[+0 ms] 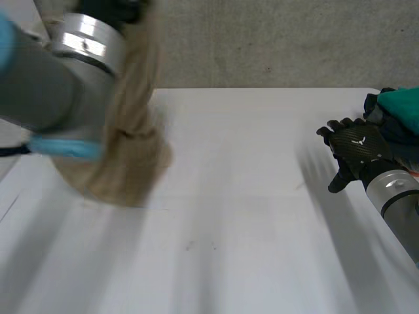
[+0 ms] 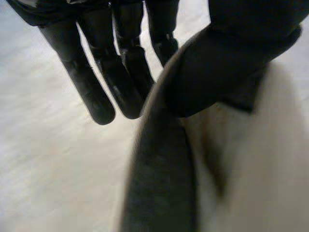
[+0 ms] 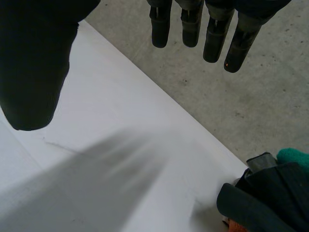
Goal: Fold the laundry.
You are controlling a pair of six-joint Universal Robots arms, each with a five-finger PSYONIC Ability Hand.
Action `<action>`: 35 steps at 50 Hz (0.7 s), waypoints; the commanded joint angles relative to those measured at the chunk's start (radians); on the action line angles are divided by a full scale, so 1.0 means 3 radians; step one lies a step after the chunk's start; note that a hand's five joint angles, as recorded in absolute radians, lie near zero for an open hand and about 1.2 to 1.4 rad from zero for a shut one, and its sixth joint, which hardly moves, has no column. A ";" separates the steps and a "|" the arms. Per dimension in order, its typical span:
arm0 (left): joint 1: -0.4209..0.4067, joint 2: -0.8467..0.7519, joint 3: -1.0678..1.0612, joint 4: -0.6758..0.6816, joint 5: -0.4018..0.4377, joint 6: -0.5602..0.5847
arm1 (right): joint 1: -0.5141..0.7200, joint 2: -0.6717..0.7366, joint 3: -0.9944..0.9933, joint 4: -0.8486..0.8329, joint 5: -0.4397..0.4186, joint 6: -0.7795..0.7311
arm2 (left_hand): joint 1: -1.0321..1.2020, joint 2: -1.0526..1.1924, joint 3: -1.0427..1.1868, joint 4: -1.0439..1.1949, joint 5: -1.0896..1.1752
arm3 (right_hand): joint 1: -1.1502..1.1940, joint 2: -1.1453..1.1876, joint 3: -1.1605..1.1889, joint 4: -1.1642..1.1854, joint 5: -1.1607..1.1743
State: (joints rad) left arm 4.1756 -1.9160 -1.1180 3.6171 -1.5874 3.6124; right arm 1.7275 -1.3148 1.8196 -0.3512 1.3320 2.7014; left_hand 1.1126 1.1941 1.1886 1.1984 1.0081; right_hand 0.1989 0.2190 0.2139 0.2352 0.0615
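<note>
A tan cloth [image 1: 134, 157] hangs bunched from my raised left hand [image 1: 108, 8] at the table's far left, and its lower end touches the white table [image 1: 249, 216]. In the left wrist view the thumb [image 2: 231, 58] presses a fold of the cloth [image 2: 260, 183] against the fingers [image 2: 96, 92], so this hand is shut on it. At the right edge of the table my right hand [image 1: 357, 149] is open, palm down, its straight fingers [image 3: 212, 34] holding nothing.
A pile of dark and teal clothes [image 1: 399, 111] lies at the table's far right corner, just beyond my right hand; the right wrist view has this pile [image 3: 270, 198] beside the table's edge. Grey floor [image 1: 275, 39] lies past the far edge.
</note>
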 commanded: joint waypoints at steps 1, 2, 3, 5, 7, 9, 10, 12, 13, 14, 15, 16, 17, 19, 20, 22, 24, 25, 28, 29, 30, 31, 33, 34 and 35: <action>-0.0930 -0.0612 -0.0261 -0.0133 0.0346 -0.0244 | -0.0001 0.0006 -0.0011 -0.0021 0.0003 0.0000 | 0.0945 0.0674 0.0692 0.0660 0.0712 | -0.0081 -0.0148 -0.0131 -0.0202 -0.0205; -0.0997 -0.0654 -0.0302 -0.0138 0.0372 -0.0311 | -0.0006 0.0006 -0.0011 -0.0026 0.0008 0.0000 | 0.0945 0.0674 0.0692 0.0660 0.0712 | -0.0081 -0.0148 -0.0131 -0.0202 -0.0205; -0.1053 -0.0690 -0.0338 -0.0138 0.0413 -0.0382 | -0.0006 0.0006 -0.0016 -0.0021 0.0008 0.0000 | 0.0945 0.0674 0.0692 0.0660 0.0712 | -0.0081 -0.0148 -0.0131 -0.0202 -0.0205; -0.1165 -0.0771 -0.0410 -0.0138 0.0525 -0.0556 | -0.0036 0.0011 -0.0032 -0.0026 0.0019 -0.0005 | 0.0945 0.0674 0.0692 0.0660 0.0712 | -0.0081 -0.0148 -0.0131 -0.0202 -0.0205; -0.1192 -0.0823 -0.0441 -0.0143 0.0577 -0.0628 | -0.0072 0.0011 -0.0042 -0.0021 0.0044 -0.0005 | -0.0337 -0.0608 -0.0590 -0.0622 -0.0570 | -0.0081 -0.0148 -0.0131 -0.0202 -0.0205; -0.1207 -0.0884 -0.0456 -0.0169 0.0612 -0.0639 | -0.0108 0.0011 -0.0072 -0.0011 0.0095 -0.0005 | -0.2728 -0.3000 -0.2981 -0.3014 -0.2961 | -0.0081 -0.0148 -0.0131 -0.0202 -0.0205; -0.1212 -0.0884 -0.0461 -0.0169 0.0607 -0.0634 | -0.0108 0.0011 -0.0078 -0.0005 0.0111 -0.0005 | -0.2946 -0.3218 -0.3199 -0.3232 -0.3179 | -0.0081 -0.0148 -0.0131 -0.0202 -0.0205; -0.1212 -0.0864 -0.0461 -0.0179 0.0607 -0.0634 | -0.0113 0.0016 -0.0098 0.0005 0.0136 -0.0005 | -0.2909 -0.3181 -0.3162 -0.3195 -0.3142 | -0.0081 -0.0148 -0.0131 -0.0202 -0.0205; -0.1212 -0.0834 -0.0461 -0.0179 0.0602 -0.0639 | -0.0113 0.0016 -0.0103 0.0005 0.0136 -0.0005 | -0.2909 -0.3181 -0.3162 -0.3195 -0.3142 | -0.0081 -0.0148 -0.0131 -0.0202 -0.0205; -0.1207 -0.0823 -0.0461 -0.0184 0.0597 -0.0639 | -0.0118 0.0016 -0.0103 0.0005 0.0146 -0.0005 | -0.2909 -0.3181 -0.3162 -0.3195 -0.3142 | -0.0081 -0.0148 -0.0131 -0.0202 -0.0205; -0.1207 -0.0798 -0.0461 -0.0194 0.0592 -0.0639 | -0.0113 0.0016 -0.0108 0.0005 0.0146 -0.0005 | -0.2909 -0.3181 -0.3162 -0.3195 -0.3142 | -0.0081 -0.0148 -0.0131 -0.0202 -0.0205; -0.1197 -0.0742 -0.0471 -0.0219 0.0587 -0.0634 | -0.0118 0.0016 -0.0113 0.0005 0.0146 -0.0005 | -0.2909 -0.3181 -0.3162 -0.3195 -0.3142 | -0.0081 -0.0148 -0.0131 -0.0202 -0.0205; -0.1192 -0.0706 -0.0481 -0.0245 0.0587 -0.0634 | -0.0113 0.0016 -0.0118 0.0010 0.0146 -0.0005 | -0.2909 -0.3181 -0.3162 -0.3195 -0.3142 | -0.0081 -0.0148 -0.0131 -0.0202 -0.0205; -0.1176 -0.0619 -0.0507 -0.0286 0.0582 -0.0639 | -0.0113 0.0011 -0.0124 0.0010 0.0136 -0.0005 | -0.2909 -0.3181 -0.3162 -0.3195 -0.3142 | -0.0081 -0.0148 -0.0131 -0.0202 -0.0205; -0.1141 -0.0522 -0.0538 -0.0327 0.0582 -0.0639 | -0.0113 0.0016 -0.0129 0.0015 0.0131 0.0000 | -0.2909 -0.3181 -0.3162 -0.3195 -0.3142 | -0.0081 -0.0148 -0.0131 -0.0202 -0.0205; -0.1085 -0.0414 -0.0584 -0.0363 0.0577 -0.0644 | -0.0103 0.0016 -0.0139 0.0020 0.0126 0.0000 | -0.2909 -0.3181 -0.3162 -0.3195 -0.3142 | -0.0081 -0.0148 -0.0131 -0.0202 -0.0205; -0.0962 -0.0226 -0.0685 -0.0404 0.0572 -0.0664 | -0.0098 0.0016 -0.0180 0.0051 0.0126 -0.0005 | -0.2909 -0.3181 -0.3162 -0.3195 -0.3142 | -0.0081 -0.0148 -0.0131 -0.0202 -0.0205; -0.0921 -0.0159 -0.0732 -0.0414 0.0572 -0.0659 | -0.0098 0.0016 -0.0195 0.0076 0.0126 -0.0020 | -0.2909 -0.3181 -0.3162 -0.3195 -0.3142 | -0.0081 -0.0148 -0.0131 -0.0202 -0.0205; -0.0768 0.0106 -0.0920 -0.0429 0.0561 -0.0659 | -0.0093 0.0011 -0.0307 0.0357 0.0136 -0.0036 | -0.2909 -0.3181 -0.3162 -0.3195 -0.3142 | -0.0081 -0.0148 -0.0131 -0.0202 -0.0205; -0.0727 0.0163 -0.0967 -0.0429 0.0561 -0.0659 | -0.0083 0.0011 -0.0358 0.0469 0.0146 -0.0031 | -0.2909 -0.3181 -0.3162 -0.3195 -0.3142 | -0.0081 -0.0148 -0.0131 -0.0202 -0.0205; -0.0676 0.0220 -0.1013 -0.0424 0.0556 -0.0659 | -0.0072 0.0006 -0.0415 0.0581 0.0146 -0.0021 | -0.2909 -0.3181 -0.3162 -0.3195 -0.3142 | -0.0081 -0.0148 -0.0131 -0.0202 -0.0205; -0.0620 0.0271 -0.1054 -0.0424 0.0551 -0.0659 | -0.0052 -0.0005 -0.0552 0.0851 0.0157 0.0020 | -0.2909 -0.3181 -0.3162 -0.3195 -0.3142 | -0.0081 -0.0148 -0.0131 -0.0202 -0.0205; -0.0410 0.0383 -0.1141 -0.0424 0.0546 -0.0664 | -0.0011 -0.0025 -0.0701 0.1128 0.0152 0.0071 | -0.2909 -0.3181 -0.3162 -0.3195 -0.3142 | -0.0081 -0.0148 -0.0131 -0.0202 -0.0205; -0.0328 0.0404 -0.1161 -0.0434 0.0556 -0.0659 | 0.0019 -0.0040 -0.0782 0.1251 0.0152 0.0117 | -0.2909 -0.3181 -0.3162 -0.3195 -0.3142 | -0.0081 -0.0148 -0.0131 -0.0202 -0.0205; -0.0252 0.0414 -0.1167 -0.0440 0.0561 -0.0659 | 0.0091 -0.0071 -0.0965 0.1475 0.0152 0.0259 | -0.2909 -0.3181 -0.3162 -0.3195 -0.3142 | -0.0081 -0.0148 -0.0131 -0.0202 -0.0205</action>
State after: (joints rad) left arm 3.9755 -1.8607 -1.4117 3.4882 -1.4211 3.4143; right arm 1.7075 -1.3144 1.6913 -0.1754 1.3748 2.7011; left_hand 0.2450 0.2542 0.2579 0.2522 0.0719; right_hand 0.1989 0.2190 0.2139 0.2352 0.0615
